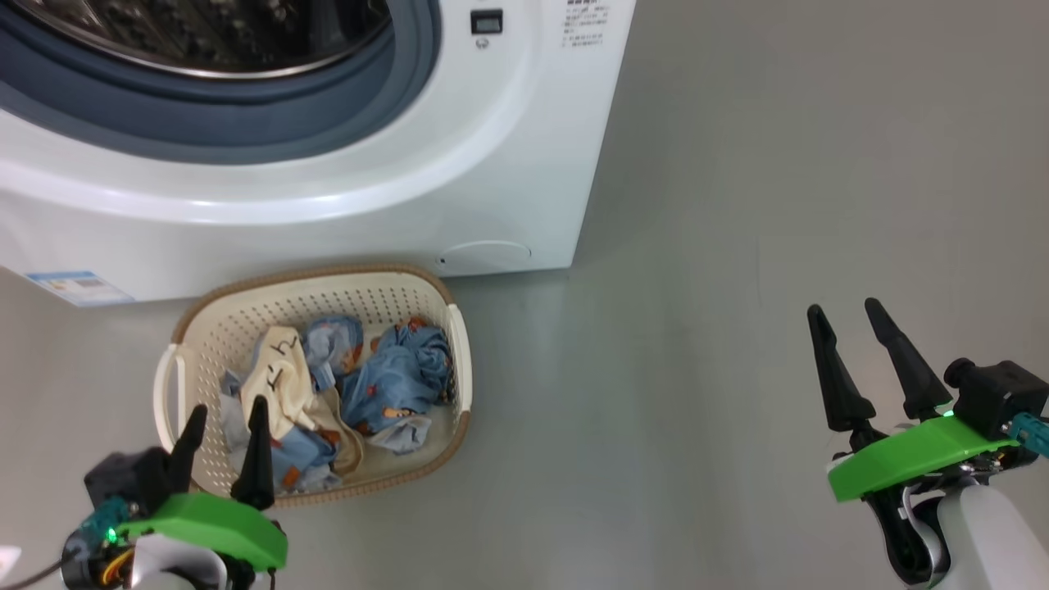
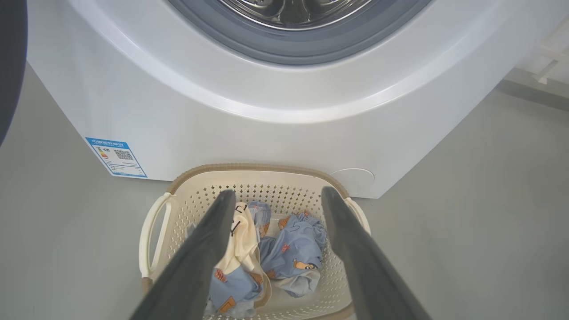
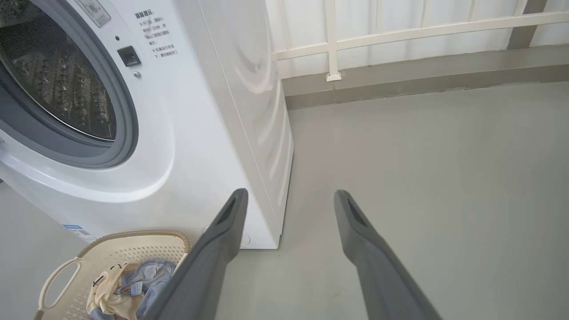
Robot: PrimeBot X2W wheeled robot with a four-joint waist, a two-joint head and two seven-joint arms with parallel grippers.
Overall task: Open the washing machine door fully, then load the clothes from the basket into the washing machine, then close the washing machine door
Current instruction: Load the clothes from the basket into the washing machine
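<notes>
Plainly, the washer stands with its mouth uncovered, so the steel drum and the grey-blue gasket are exposed. At the far left edge of the left wrist view a dark curved shape cuts in; whether it is the door I cannot tell. The basket sits on the grey floor just in front of the washer's lower front, between the blue label and the round cap. The clothes lie crumpled inside it: light blue pieces with orange prints, and a cream one toward the basket's left side. The left gripper hangs at the basket's near left corner with its fingers spread wide and nothing between them; along its own wrist view the left gripper frames the clothes and the basket's far rim. The right gripper is well apart from the basket, over bare floor to the right of the washer, its fingers likewise wide apart and empty. In the right wrist view the right gripper points past the washer's front corner, with the basket at lower left and a white railing beyond.
</notes>
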